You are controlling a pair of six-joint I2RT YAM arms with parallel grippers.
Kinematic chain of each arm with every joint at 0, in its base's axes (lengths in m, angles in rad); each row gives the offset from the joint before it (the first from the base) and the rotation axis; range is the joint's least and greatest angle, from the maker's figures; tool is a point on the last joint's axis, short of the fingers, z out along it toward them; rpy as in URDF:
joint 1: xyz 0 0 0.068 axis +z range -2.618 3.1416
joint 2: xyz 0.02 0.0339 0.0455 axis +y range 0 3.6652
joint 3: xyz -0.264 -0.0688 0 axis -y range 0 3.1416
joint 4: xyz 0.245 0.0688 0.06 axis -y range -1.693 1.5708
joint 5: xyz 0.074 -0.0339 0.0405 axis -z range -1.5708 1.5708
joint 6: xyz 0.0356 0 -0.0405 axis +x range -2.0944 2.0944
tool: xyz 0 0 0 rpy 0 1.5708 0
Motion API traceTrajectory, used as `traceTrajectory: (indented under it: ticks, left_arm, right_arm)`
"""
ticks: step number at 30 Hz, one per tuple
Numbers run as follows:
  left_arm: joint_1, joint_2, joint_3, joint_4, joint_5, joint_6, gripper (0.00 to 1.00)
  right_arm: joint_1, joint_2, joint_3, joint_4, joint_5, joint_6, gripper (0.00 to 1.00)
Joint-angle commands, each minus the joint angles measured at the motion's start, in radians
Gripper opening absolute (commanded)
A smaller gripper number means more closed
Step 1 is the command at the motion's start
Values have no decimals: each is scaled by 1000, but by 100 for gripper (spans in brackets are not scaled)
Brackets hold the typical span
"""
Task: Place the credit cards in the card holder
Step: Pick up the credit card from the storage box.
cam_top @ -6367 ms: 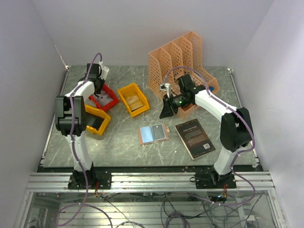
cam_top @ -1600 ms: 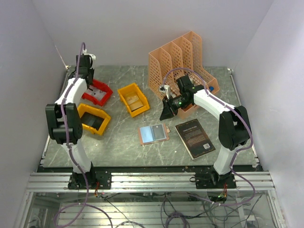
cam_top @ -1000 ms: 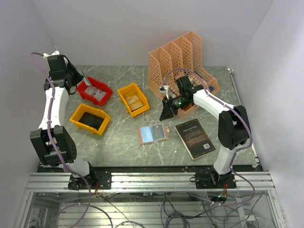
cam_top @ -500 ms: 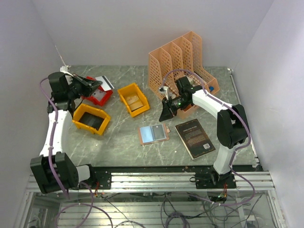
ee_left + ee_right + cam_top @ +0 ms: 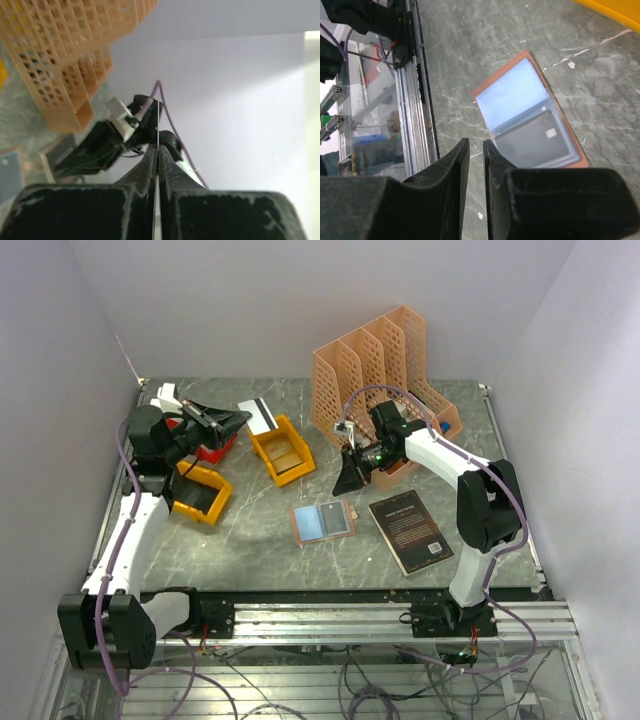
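My left gripper point(image 5: 236, 421) is shut on a white credit card point(image 5: 259, 416) with a black stripe, held in the air over the gap between the red bin point(image 5: 211, 449) and the middle yellow bin point(image 5: 281, 449). In the left wrist view the card point(image 5: 158, 122) shows edge-on, sticking out past the pinched fingertips of the gripper point(image 5: 157, 149). The card holder point(image 5: 322, 522) lies open flat on the table, and a dark card point(image 5: 535, 142) sits in its lower pocket point(image 5: 530, 120). My right gripper point(image 5: 350, 478) point(image 5: 476, 142) hovers just behind it, its jaws a narrow gap apart with nothing between.
A tan card point(image 5: 286, 456) lies in the middle yellow bin. A second yellow bin point(image 5: 199, 491) stands at the left. The black book point(image 5: 410, 531) lies right of the holder. The peach lattice organizer point(image 5: 385, 365) stands at the back, close behind my right arm.
My left arm has swung from the far left corner over the red bin toward the right, carrying the card. The right arm and the holder have stayed put.
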Motion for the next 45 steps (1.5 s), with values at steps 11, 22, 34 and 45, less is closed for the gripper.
traceTrajectory:
  ticks: [11,22,34,45]
  left_arm:
    - [-110,46,-223,495,3,-646,7]
    - [-167,86,-221,576,-15,-557,7]
    - [-357,-67,-366,567,-182,552,7]
    - [-424,92,-524,968,-134,589,7]
  right_arm:
    - [-18,-67,16,4,-98,20,18]
    - [-64,-84,14,10,-238,76,18]
    - [-164,-191,-133,334,-190,308,22]
    - [-167,-279,-303,724,-417,474,39]
